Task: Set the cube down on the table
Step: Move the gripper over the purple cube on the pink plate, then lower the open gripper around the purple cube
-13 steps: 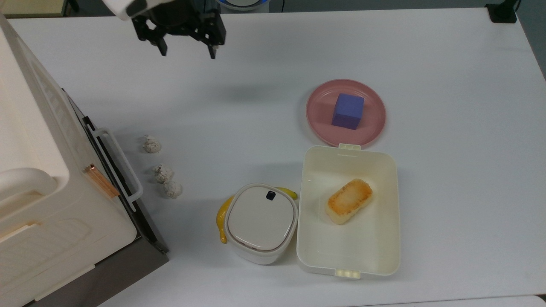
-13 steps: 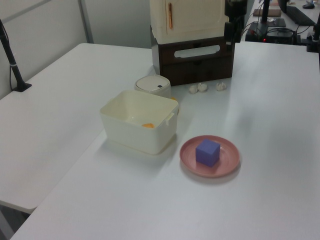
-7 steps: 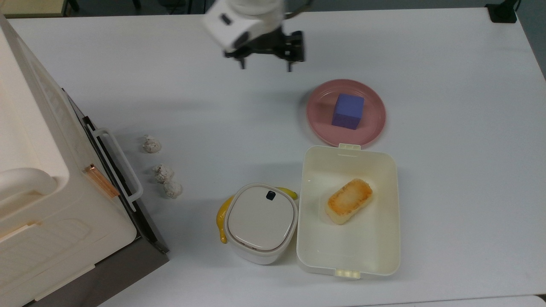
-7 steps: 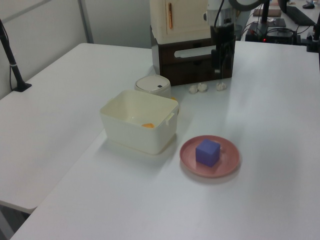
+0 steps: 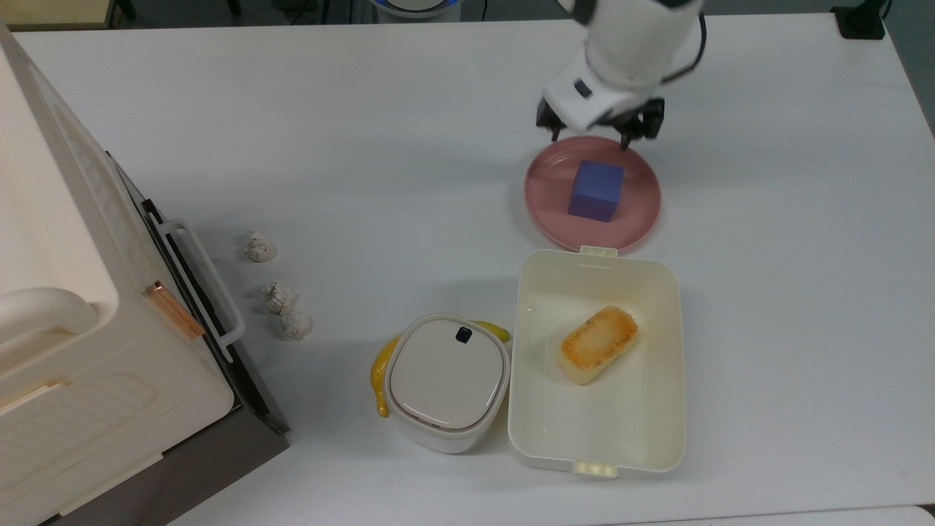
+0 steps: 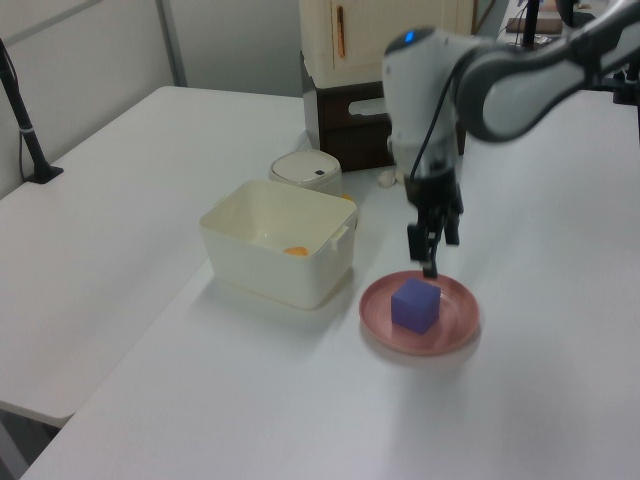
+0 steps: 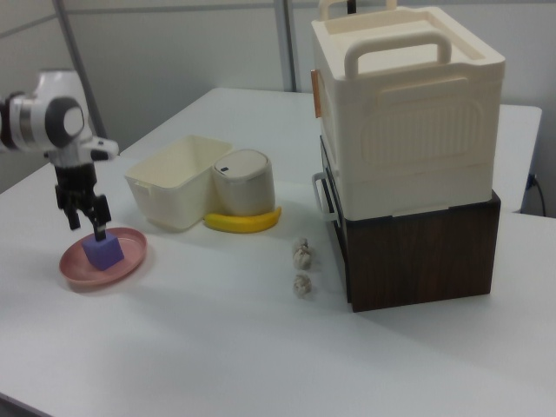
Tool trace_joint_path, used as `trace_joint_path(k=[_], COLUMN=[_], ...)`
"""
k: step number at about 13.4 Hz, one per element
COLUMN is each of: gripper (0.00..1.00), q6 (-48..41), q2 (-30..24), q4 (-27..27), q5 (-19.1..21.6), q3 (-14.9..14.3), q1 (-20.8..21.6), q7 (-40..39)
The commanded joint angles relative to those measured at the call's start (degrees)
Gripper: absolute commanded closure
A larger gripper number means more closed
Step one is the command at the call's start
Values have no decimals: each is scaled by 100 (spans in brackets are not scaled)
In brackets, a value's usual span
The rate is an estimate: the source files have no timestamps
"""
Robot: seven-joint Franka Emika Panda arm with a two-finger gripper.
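Note:
The blue-purple cube [image 5: 597, 191] rests on a pink plate [image 5: 544, 199] on the white table [image 5: 789, 219]. My gripper [image 5: 589, 139] hangs open over the plate's upper rim in the top view, just beyond the cube and not touching it. In the left view the gripper [image 6: 426, 262] hovers right above the cube [image 6: 415, 306], with the plate [image 6: 455, 335] under both. From the right view the gripper [image 7: 85, 228] points down, its fingers spread wider than the cube [image 7: 104, 252] on the plate [image 7: 76, 268].
A cream tray [image 5: 661, 431] holding a toasted bread piece [image 5: 597, 344] sits next to the plate. Beside it are a lidded white container [image 5: 447, 380] and a banana [image 5: 378, 374]. Three crumpled balls [image 5: 279, 296] lie near a cream box on a dark cabinet [image 5: 88, 343].
The gripper has swept from the top view's upper left to the right and come down over the plate, close to the cube. The cube and plate have not moved.

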Motion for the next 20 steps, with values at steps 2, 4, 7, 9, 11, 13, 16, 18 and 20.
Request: trace_joint_path(k=[2, 4, 7, 9, 11, 13, 16, 18, 20], gripper=[0, 52, 100, 46, 0, 0, 0, 0, 0], q6=[533, 604, 586, 621, 612, 612, 612, 621, 673], q2=[617, 627, 487, 521, 548, 539, 539, 548, 574], q4=[18, 35, 149, 150, 150, 202, 404, 404, 404], q5=[-590, -643, -582, -599, -652, -661, -652, -626, -634], q3=[-19, -19, -89, -133, -124, -115, -115, -124, -124], q1=[244, 253, 147, 165, 217, 235, 165, 182, 208], q7=[599, 714, 740, 740, 941, 951, 934, 995, 1353])
